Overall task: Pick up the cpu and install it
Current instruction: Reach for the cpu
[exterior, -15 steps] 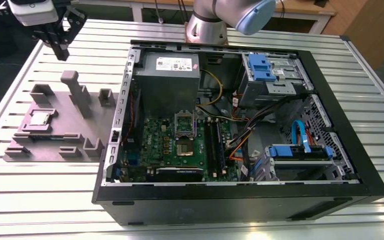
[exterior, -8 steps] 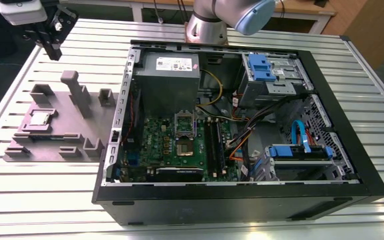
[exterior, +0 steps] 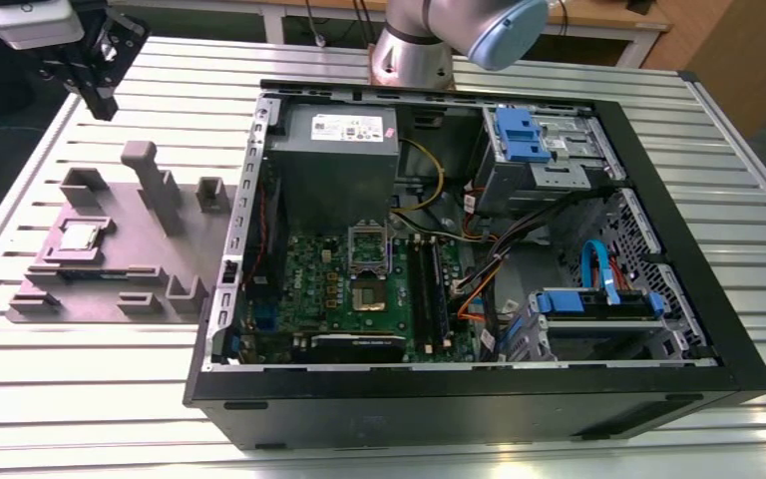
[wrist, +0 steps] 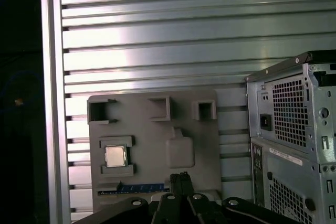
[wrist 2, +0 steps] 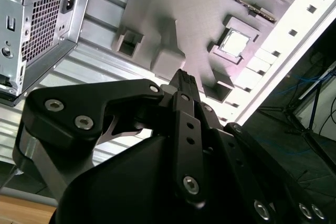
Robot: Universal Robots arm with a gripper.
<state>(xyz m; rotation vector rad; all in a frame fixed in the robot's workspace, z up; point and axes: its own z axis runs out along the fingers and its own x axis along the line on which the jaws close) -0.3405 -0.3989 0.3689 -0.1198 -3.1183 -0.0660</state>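
step: approach, nothing picked yet | small flat square silvery-grey cpu (exterior: 81, 237) seated in grey moulded tray (exterior: 124, 249) | jaws pressed together, empty, held well above | spreading judged needed for grasp

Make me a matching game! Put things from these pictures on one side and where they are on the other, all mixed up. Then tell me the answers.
Things:
1. cpu
2. gripper
3. grey box with white label
4. shiny socket frame

Places:
A. on the green board inside the computer case
B. in a square pocket of the grey holder plate, outside the case
C. up in the air over the table, holding nothing
D. inside the case, next to the green board, not on it

Pairs: 1-B, 2-C, 3-D, 4-A
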